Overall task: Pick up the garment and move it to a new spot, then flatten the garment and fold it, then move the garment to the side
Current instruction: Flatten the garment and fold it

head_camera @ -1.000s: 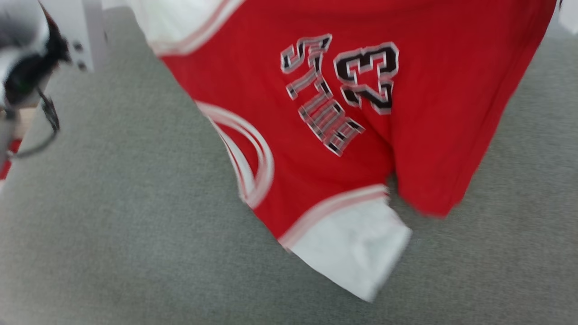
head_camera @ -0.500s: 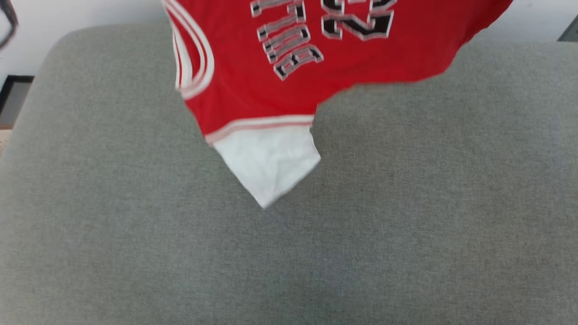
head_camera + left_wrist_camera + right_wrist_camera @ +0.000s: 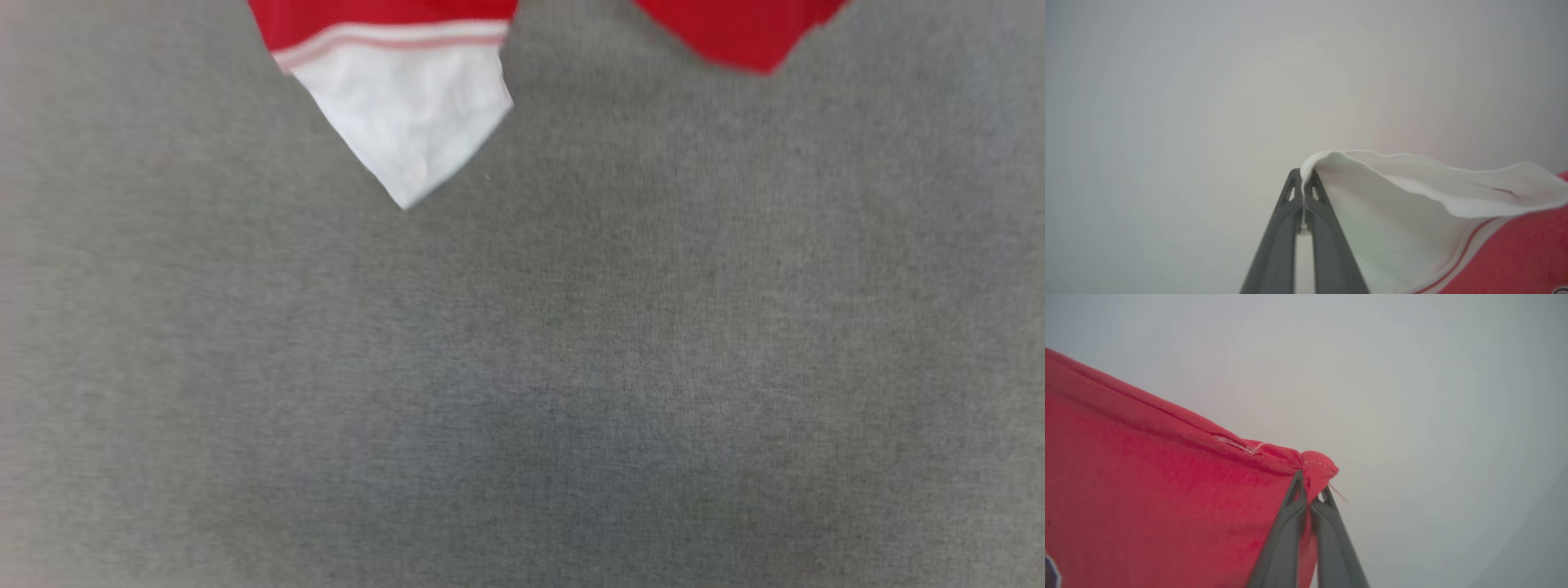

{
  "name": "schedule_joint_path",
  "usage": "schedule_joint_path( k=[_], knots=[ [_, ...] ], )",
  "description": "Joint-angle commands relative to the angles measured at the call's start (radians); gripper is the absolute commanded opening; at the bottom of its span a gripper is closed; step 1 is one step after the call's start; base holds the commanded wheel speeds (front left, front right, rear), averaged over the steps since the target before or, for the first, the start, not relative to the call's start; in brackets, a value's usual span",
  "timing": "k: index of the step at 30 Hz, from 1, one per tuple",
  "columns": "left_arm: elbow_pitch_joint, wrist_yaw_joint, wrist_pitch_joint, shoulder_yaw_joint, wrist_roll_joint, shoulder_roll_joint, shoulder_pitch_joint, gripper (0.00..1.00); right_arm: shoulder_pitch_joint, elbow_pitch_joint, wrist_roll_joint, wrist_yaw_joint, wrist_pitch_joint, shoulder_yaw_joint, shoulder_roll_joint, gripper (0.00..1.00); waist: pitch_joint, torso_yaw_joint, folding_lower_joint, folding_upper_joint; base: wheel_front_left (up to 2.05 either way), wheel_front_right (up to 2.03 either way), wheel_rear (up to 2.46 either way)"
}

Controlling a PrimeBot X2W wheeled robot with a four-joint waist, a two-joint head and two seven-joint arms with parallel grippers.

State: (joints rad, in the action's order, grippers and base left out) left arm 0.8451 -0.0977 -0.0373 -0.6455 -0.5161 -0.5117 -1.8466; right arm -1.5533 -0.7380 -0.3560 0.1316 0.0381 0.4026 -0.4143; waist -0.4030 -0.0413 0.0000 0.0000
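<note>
The left gripper [image 3: 1302,179] is clenched on the garment [image 3: 1515,253]: its two dark fingers are pressed together on the folded rim of a white sleeve [image 3: 1392,204], and the cloth rises just over the tips. The right gripper [image 3: 1310,486] is also closed tight, grasping a small red corner [image 3: 1318,467] where a stitched seam ends and a loose thread sticks out.

The garment hangs in the air between the two grippers. In the head view its lowest parts come down from the top edge: a white sleeve tip with striped trim [image 3: 404,114] and, apart from it, a red point of cloth [image 3: 735,37]. Whether these tips touch anything below, I cannot tell.

I judge the cloth to be light, thin and very soft. It bends and sags from each pinch, so it will not keep any shape alone and must be laid down and smoothed. The pinches are small and the jersey looks smooth, so it could slide out under a quick pull. Hems and seams, where the cloth is doubled, seem the safest places to hold. One sleeve and one body corner is an uneven pair, so it probably hangs crooked.

Under it lies a wide grey woven surface [image 3: 522,392]. Behind the grippers there is a plain pale background [image 3: 1167,81].
</note>
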Motion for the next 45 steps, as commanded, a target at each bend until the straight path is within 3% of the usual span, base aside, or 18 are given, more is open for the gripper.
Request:
schedule_joint_path(
  k=[1,8,12,18,25,29,35,38,45],
  knots=[
    [0.028,0.013,0.028,-0.001,0.018,0.008,-0.04,0.0,-0.025,-0.019,0.028,-0.002,-0.039,-0.017,0.008,0.0,-0.092,0.03,0.0,0.0,0.0,0.0,0.0],
    [0.135,0.075,0.239,0.011,0.067,0.054,-0.179,0.0,-0.105,-0.098,0.225,-0.002,-0.254,-0.102,0.042,0.0,-0.184,0.032,0.0,0.0,0.0,0.0,0.0],
    [0.139,0.061,0.295,0.016,0.068,0.081,-0.179,0.0,-0.09,-0.129,0.307,-0.002,-0.291,-0.121,0.061,0.0,-0.199,0.016,0.0,0.0,0.0,0.0,0.0],
    [0.15,0.001,0.302,0.002,0.044,0.092,-0.078,0.0,-0.021,-0.178,0.301,-0.002,-0.298,-0.082,0.068,0.0,-0.168,-0.003,0.0,0.0,0.0,0.0,0.0],
    [0.121,-0.034,0.202,-0.089,-0.044,0.094,0.177,0.0,0.143,-0.193,0.166,-0.002,-0.273,0.055,0.038,0.0,-0.085,-0.022,0.0,0.0,0.0,0.0,0.0],
    [0.009,-0.033,0.082,-0.155,-0.143,0.042,0.352,0.0,0.266,-0.139,0.037,-0.002,-0.226,0.14,0.002,0.0,-0.034,-0.03,0.0,0.0,0.0,0.0,0.0],
    [-0.231,-0.032,-0.105,-0.218,-0.272,-0.088,0.623,0.0,0.482,0.027,-0.151,-0.002,-0.131,0.222,-0.093,0.0,0.037,-0.033,0.0,0.0,0.0,0.0,0.0],
    [-0.376,0.014,-0.181,-0.222,-0.333,-0.157,0.768,0.0,0.592,0.116,-0.227,-0.002,-0.079,0.225,-0.144,0.0,0.068,-0.034,0.0,0.0,0.0,0.0,0.0],
    [-0.744,0.202,-0.295,-0.236,-0.457,-0.326,1.103,0.0,0.859,0.308,-0.329,-0.002,0.027,0.176,-0.226,0.0,0.128,-0.032,0.0,0.0,0.0,0.0,0.0]
  ],
)
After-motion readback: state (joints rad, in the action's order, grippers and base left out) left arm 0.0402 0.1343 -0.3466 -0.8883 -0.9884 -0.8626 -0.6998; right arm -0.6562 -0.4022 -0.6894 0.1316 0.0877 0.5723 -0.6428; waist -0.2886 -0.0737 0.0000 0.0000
